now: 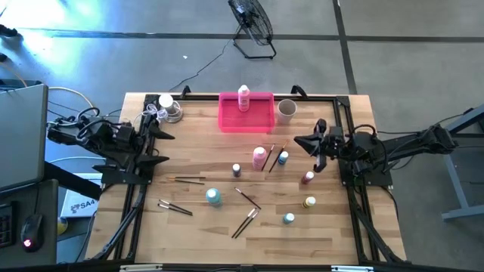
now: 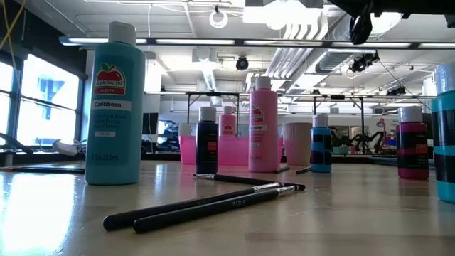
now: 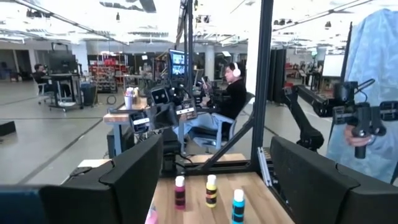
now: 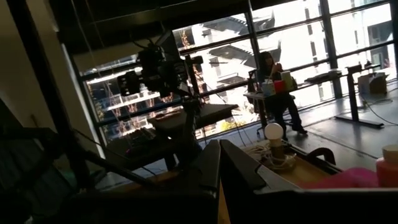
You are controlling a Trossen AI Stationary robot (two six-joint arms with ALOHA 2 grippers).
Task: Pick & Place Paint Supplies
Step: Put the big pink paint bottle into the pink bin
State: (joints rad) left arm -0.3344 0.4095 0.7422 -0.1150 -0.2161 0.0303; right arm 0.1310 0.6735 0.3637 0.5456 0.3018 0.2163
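**A:** What do you have to pick up, and where is it?

**B:** Most of it stands mid-frame in the high view, on the table (image 1: 151,234). A pink bottle (image 1: 259,156) is at centre and a teal bottle (image 1: 214,197) is below and left of it. The tiny bottles (image 1: 308,178) are scattered toward the lower right. A second pink one already stands in the tray (image 1: 227,121) at top centre.

**A:** How will the bottles handle?

**B:** I judge them to be stiff, smooth plastic, so they could slip. The tall ones, if full, have some weight and may tip when you nudge them. All stand upright with caps up and the long axis vertical, so take one across the body below the shoulder. The tiny ones look light, so close on them gently.

**A:** And the brushes?

**B:** The brushes (image 1: 189,179) are thin, light and rigid, and they lie flat, so they will likely roll. That one runs nearly left to right. The pair (image 1: 244,223) at lower centre slants from lower left to upper right. Pinch a brush at mid-handle, with your fingers across its length.

**A:** Where do your grippers stand?

**B:** The left gripper (image 1: 169,147) waits at the left edge with its fingers spread and nothing in them. The right gripper (image 1: 299,141) hovers right of centre, near the blue tiny bottle. Its fingers are pressed together on nothing, so you must spread them first.
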